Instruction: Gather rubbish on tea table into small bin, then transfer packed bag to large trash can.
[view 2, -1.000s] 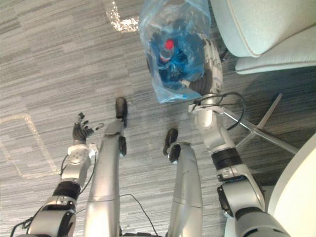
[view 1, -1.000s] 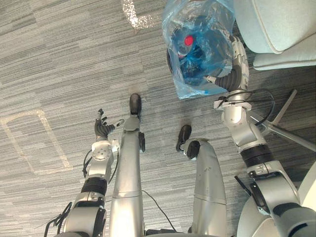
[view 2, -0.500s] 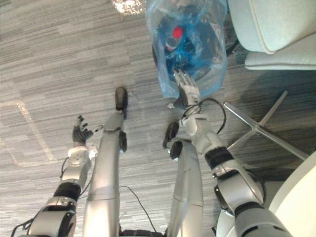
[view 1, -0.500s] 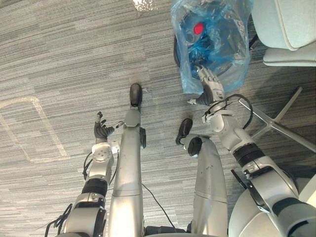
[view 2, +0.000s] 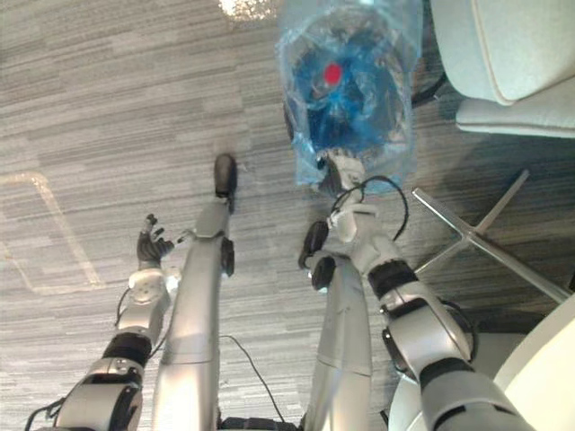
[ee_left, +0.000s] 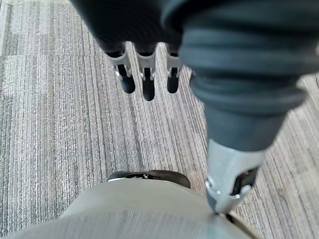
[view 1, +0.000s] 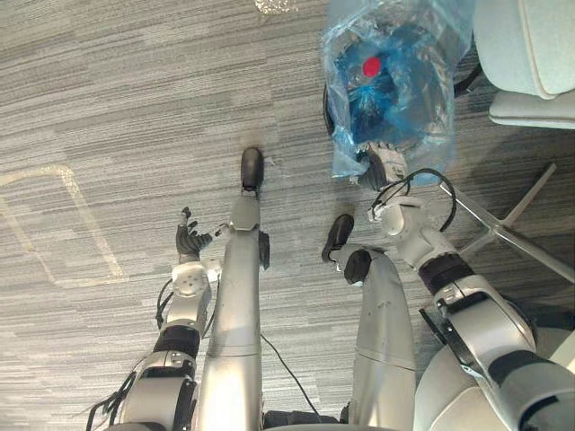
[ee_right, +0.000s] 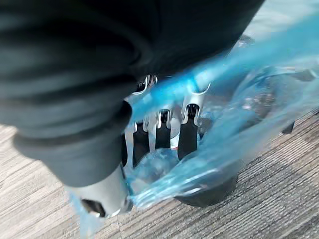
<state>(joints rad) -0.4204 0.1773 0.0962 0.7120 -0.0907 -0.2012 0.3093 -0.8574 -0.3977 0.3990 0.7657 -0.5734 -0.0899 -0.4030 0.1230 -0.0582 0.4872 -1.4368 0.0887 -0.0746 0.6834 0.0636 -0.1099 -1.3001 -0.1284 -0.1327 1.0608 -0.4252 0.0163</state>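
Note:
A blue plastic bag (view 1: 395, 90) lines a small black bin (ee_right: 209, 191) standing on the grey carpet. Inside it lies rubbish, including a bottle with a red cap (view 1: 370, 65). My right hand (view 1: 384, 162) is at the bag's near edge. Its fingers (ee_right: 187, 134) are curled into the bag mouth, with the blue film (ee_right: 239, 124) stretched over them and pinched against the thumb. Low at my left side, my left hand (view 1: 189, 241) hangs open over bare carpet, its fingers (ee_left: 144, 84) straight and holding nothing.
A pale armchair (view 1: 530, 54) stands to the right of the bin. A chair's metal star base (view 1: 503, 233) spreads on the floor to the right of my right arm. A pale tape outline (view 1: 54, 215) marks the carpet at the left.
My right hand has left the bag's far right side, come round to its near edge and curled its fingers on the film. The view has shifted slightly. The left hand stays open.

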